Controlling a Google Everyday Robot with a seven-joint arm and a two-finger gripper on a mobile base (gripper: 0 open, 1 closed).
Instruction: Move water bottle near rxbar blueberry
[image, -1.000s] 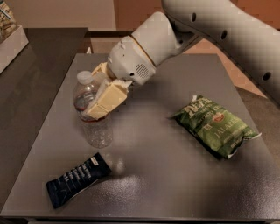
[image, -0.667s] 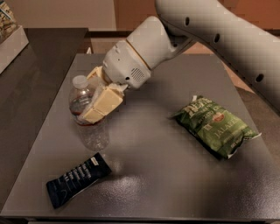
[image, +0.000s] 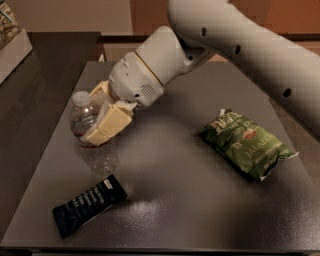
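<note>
The water bottle (image: 86, 122) is a small clear plastic bottle with a white cap, at the left of the grey table. My gripper (image: 102, 117) is opening around it, its cream fingers (image: 111, 125) on either side of the bottle's upper body, the bottle tilted with its cap up and to the left. The rxbar blueberry (image: 89, 204) is a flat dark navy wrapper with white text, lying near the table's front left edge, below the bottle and a short gap apart from it.
A green jalapeño chip bag (image: 246, 144) lies on the right of the grey table (image: 180, 200). A white box (image: 12, 47) stands on the dark surface at far left. The big white arm (image: 240, 45) crosses the upper right.
My gripper has moved slightly left and toward the front with the water bottle in it. The bar and chip bag have not moved.
</note>
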